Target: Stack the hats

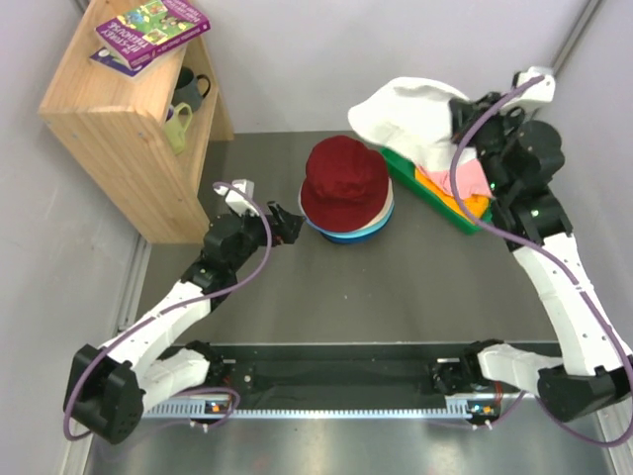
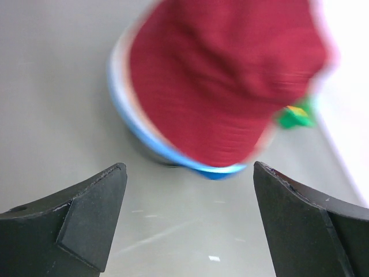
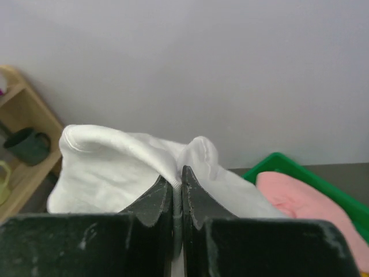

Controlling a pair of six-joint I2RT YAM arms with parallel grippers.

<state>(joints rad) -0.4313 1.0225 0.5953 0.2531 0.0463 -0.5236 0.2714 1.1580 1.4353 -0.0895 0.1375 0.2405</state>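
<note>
The right gripper pinches a fold of the white hat, fingers tight on the cloth, up in the air over the green tray. The left gripper is spread wide, holding nothing, near the pile with the red hat on top. To do this well, carry the white hat over, line it up above the red hat, then lower it and let go. The pink and orange cloth in the green tray may be 2 more hats.

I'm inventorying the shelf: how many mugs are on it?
2: a dark green mug and a light green mug beside it, both inside the wooden shelf. More may be hidden.
</note>
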